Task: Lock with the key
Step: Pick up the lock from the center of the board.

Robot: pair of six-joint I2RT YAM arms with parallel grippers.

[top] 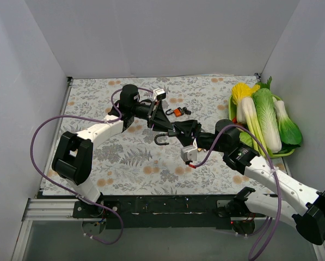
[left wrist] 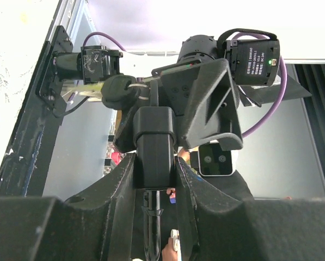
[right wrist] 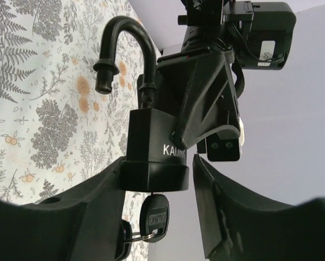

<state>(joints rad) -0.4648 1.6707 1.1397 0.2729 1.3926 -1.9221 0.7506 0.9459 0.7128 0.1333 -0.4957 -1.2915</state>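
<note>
Black on black: the padlock (right wrist: 151, 144) is clamped across its body by the left gripper (left wrist: 155, 163), held over the middle of the floral tablecloth (top: 124, 163) where the two arms meet. Its shackle (right wrist: 130, 38) is sprung open and swung to one side, the free end clear of its hole. The key (right wrist: 154, 216) sits in the keyway at the base, its head hanging down with a key ring (right wrist: 134, 236) beside it.

The right gripper (right wrist: 158, 163) has its jaws standing apart around the lock's base. One finger is up against the bottom corner of the body and the other is clearly off it, so nothing is pinched.

The main risk, as I judge it, is that lopsided approach. If the jaws close from here, the finger already in contact may shove the padlock sideways in the left gripper's hold, or catch the body rather than the key head. A twist on the key could also spin the body in that hold. With the shackle unseated, turning the key alone will lock nothing.

"KAIJI" reads in white on the body, the remaining letters hidden behind a finger. The key head carries embossed lettering that looks like the same name. A small orange padlock (top: 177, 112) lies farther back on the cloth.
</note>
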